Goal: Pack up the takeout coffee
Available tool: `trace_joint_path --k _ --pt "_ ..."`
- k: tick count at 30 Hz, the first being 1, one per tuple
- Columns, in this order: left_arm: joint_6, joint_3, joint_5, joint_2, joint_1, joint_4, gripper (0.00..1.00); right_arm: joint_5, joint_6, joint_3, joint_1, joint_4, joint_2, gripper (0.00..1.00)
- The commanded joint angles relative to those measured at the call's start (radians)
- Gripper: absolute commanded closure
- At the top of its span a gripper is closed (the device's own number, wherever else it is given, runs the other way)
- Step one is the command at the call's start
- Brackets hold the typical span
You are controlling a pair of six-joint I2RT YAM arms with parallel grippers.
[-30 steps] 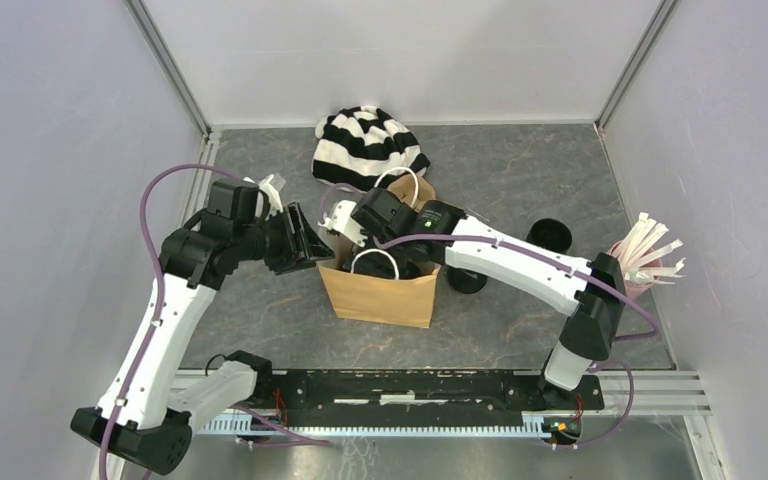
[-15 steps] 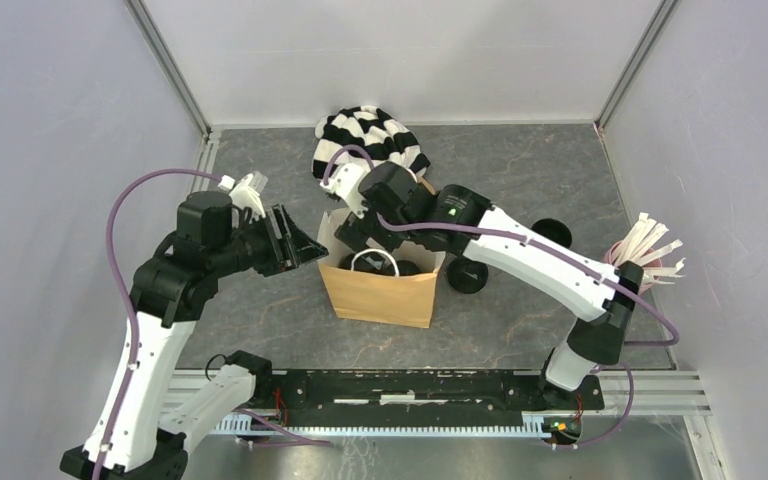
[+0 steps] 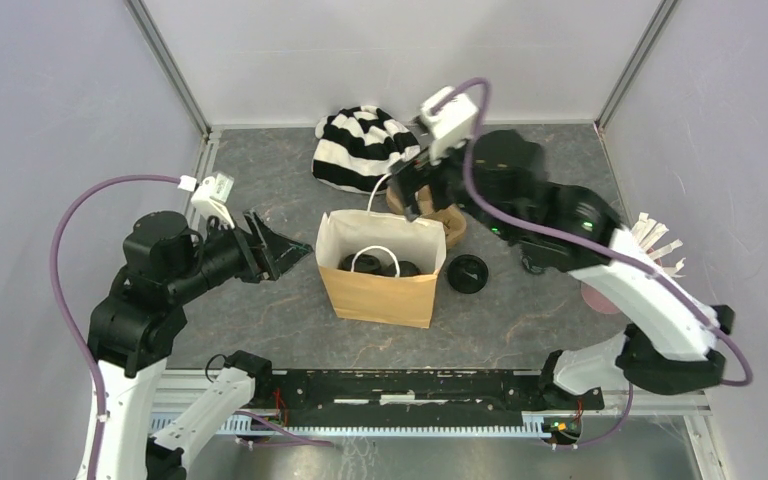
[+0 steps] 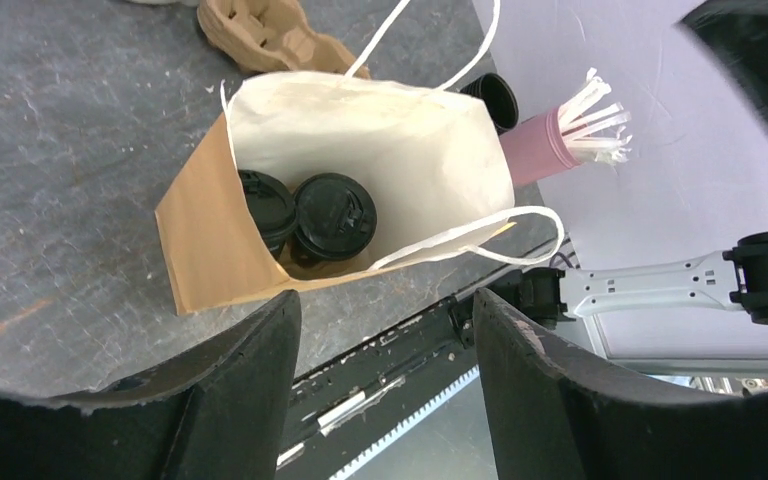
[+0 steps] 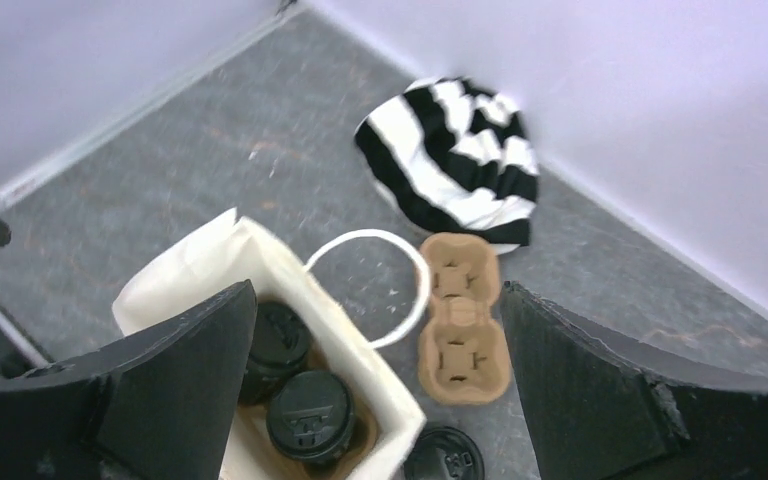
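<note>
Grey walled table (image 3: 260, 330), open paper bag (image 3: 380, 290) standing mid-table, bare surface along its near edge, both lidded coffee cups (image 4: 333, 215) inside, left claw (image 4: 385, 310) spread, empty, beside it, right claw (image 5: 375, 290) wide, empty, above.

Both coffee cups (image 4: 265, 208), all but their lids (image 4: 334, 216), out of sight inside paper bag (image 4: 208, 255)
</note>
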Motion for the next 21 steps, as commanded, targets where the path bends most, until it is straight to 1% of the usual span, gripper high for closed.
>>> trace_joint_path --k 1,3,5,8,11,14,15,17,19,21 --pt "0.085 0.06 -0.006 0.001 -0.001 0.005 0.29 0.272 0.04 0.03 -0.007 0.035 -0.134 0.02" --pt "0.091 0.078 0.02 0.008 -0.001 -0.005 0.29 0.414 0.045 -0.012 -0.02 -0.004 -0.193 0.02" --pt "0.086 0.085 0.053 0.011 -0.001 -0.003 0.29 0.559 0.088 -0.064 -0.036 -0.068 -0.27 0.05" --pt "0.079 0.081 0.097 0.014 0.0 0.019 0.28 0.661 0.159 -0.198 -0.053 -0.13 -0.383 0.09" --pt "0.094 0.095 0.12 0.028 -0.001 0.027 0.27 0.721 0.301 -0.262 -0.058 -0.269 -0.447 0.11" --pt "0.128 0.12 0.126 0.058 -0.002 0.02 0.27 0.711 0.427 -0.284 -0.061 -0.408 -0.442 0.11" --pt "0.14 0.125 0.128 0.069 -0.001 0.019 0.27 0.708 0.447 -0.286 -0.063 -0.441 -0.43 0.11" --pt "0.16 0.127 0.136 0.091 -0.001 0.021 0.27 0.666 0.407 -0.293 -0.097 -0.456 -0.383 0.09" --pt "0.182 0.125 0.146 0.11 -0.001 0.02 0.27 0.578 0.346 -0.293 -0.204 -0.456 -0.339 0.08" --pt "0.215 0.131 0.156 0.127 -0.001 0.008 0.27 0.49 0.3 -0.319 -0.368 -0.441 -0.319 0.09"
